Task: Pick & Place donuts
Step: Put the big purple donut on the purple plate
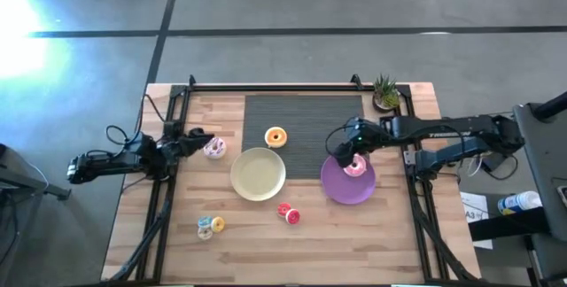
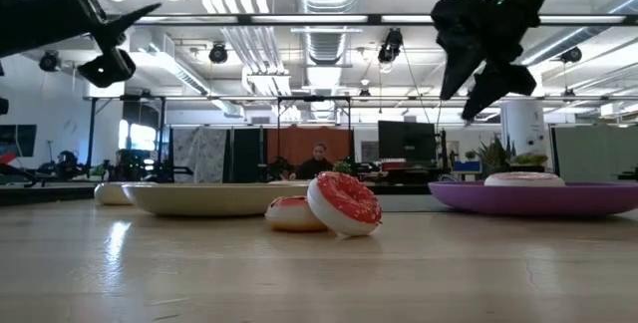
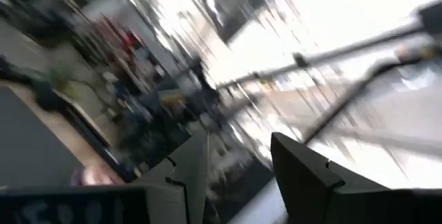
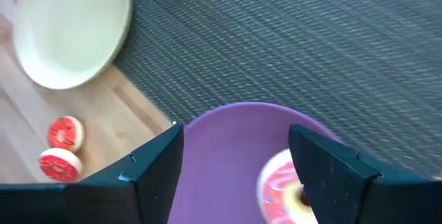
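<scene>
Wood-slat table (image 1: 266,243) with a dark woven mat (image 1: 301,119) at the back, open workshop behind. Right gripper (image 1: 341,152) hangs over the back rim of the purple plate (image 1: 337,191), fingers spread, nothing between them; pink-iced donut (image 1: 355,166) lies on that plate just beside it. Left gripper (image 1: 197,138) sits at the table's left edge, fingers apart and empty, next to a whitish-pink donut (image 1: 214,149). Pale-yellow plate (image 1: 258,174) carries nothing. Orange donut (image 1: 275,136) on the mat, two red donuts (image 1: 289,213) touching each other in front of the yellow plate, yellow and teal pair (image 1: 210,226) near the front left.

Risks, my read: the red pair leans together, so gripping one likely drags or rolls the other. Small rings can slip out of a wide grip. Right fingers dropping carelessly could tip the purple plate's rim.
</scene>
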You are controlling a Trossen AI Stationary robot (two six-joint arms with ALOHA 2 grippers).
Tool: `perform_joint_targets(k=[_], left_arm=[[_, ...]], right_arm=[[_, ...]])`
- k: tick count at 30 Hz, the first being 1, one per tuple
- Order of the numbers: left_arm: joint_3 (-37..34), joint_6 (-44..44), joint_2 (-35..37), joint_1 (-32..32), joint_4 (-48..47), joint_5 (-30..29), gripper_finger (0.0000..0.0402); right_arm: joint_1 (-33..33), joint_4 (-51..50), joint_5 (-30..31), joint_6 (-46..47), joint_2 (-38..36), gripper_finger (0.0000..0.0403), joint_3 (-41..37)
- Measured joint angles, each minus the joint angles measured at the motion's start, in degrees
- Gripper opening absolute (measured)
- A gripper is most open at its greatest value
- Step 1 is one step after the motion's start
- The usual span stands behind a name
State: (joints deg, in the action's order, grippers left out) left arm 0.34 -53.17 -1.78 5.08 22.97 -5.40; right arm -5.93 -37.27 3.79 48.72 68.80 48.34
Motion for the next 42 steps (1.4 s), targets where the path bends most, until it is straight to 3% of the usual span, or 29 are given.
perform_joint_targets(k=[6,10,16,25,29,35,42], left_arm=[[0.0,-2.6,0.0,0.0,3.0,-18.3,0.0131],[0.4,0.7,-1.1,0.1,3.3,-20.3,0.0131],[5.5,-0.8,-11.7,0.1,-15.0,-29.0,0.0131],[23.0,-10.4,-31.1,2.7,-54.4,-28.3,0.0131],[30.7,-12.7,-38.1,6.7,-69.1,-23.8,0.0131],[35.4,-7.2,-47.0,14.4,-73.1,-14.4,0.0131],[35.6,5.0,-56.0,25.8,-74.0,-6.5,0.0158]], right_arm=[[0.1,3.1,-2.8,1.1,3.9,0.0249,0.0],[0.0,3.3,-2.8,-0.4,4.5,0.0249,0.0],[-2.3,3.4,-2.7,-7.7,4.3,0.0249,0.0],[-9.3,3.4,-5.1,-20.4,4.4,0.0249,0.0],[-11.6,3.6,-5.2,-25.6,4.4,0.0249,0.0],[-13.6,5.8,-5.3,-29.6,4.4,0.0249,0.0],[-14.0,11.2,-5.4,-26.3,4.4,0.0249,0.0]])
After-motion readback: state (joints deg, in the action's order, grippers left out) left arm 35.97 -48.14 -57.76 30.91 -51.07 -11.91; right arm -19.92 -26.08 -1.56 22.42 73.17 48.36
